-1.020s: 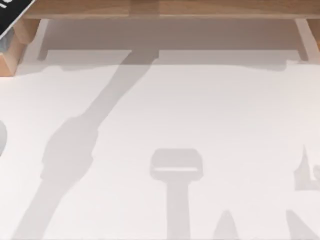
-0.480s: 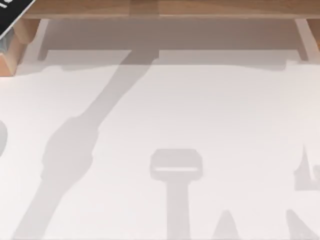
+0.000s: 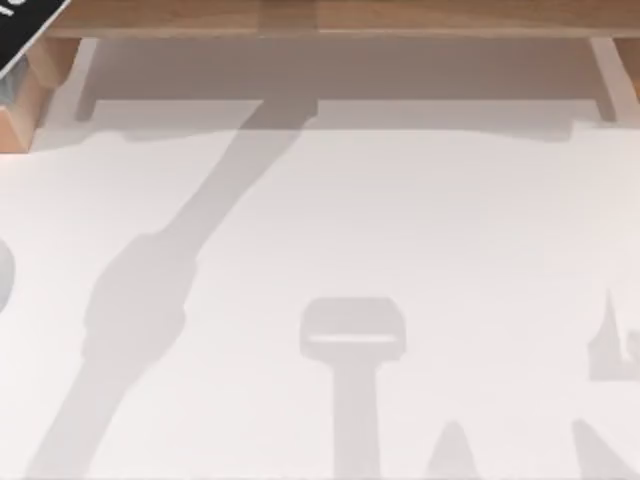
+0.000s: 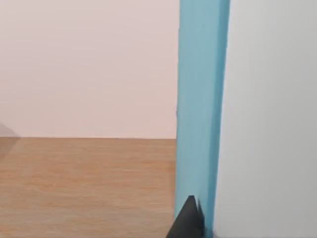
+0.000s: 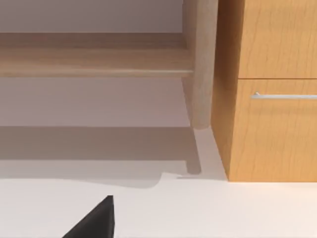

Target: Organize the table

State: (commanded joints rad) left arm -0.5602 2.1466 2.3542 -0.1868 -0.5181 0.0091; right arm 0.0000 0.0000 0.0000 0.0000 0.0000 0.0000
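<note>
From the top view I saw the table [image 3: 400,230] spread as a plain white surface across almost the whole frame, with its wooden frame [image 3: 320,18] running along the far edge and a black object [image 3: 25,25] poking in at the far left corner. Long grey shadows [image 3: 140,300] lay across the white top. In the left wrist view a dark tip of the left gripper [image 4: 187,223] sat at the foot of an upright blue panel [image 4: 200,99], just against it, with a white surface [image 4: 272,124] on one side of the panel and a wooden surface [image 4: 84,183] under a pale wall [image 4: 84,64] on the other. I could not tell how its jaws stood, or whether it had hold of anything. In the right wrist view a dark tip of the right gripper [image 5: 94,220] hung over the white top, facing a wooden cabinet [image 5: 272,39] with a metal drawer handle [image 5: 285,95] and a round post [image 5: 200,64] just beside it. Its jaws I could not tell either.
</note>
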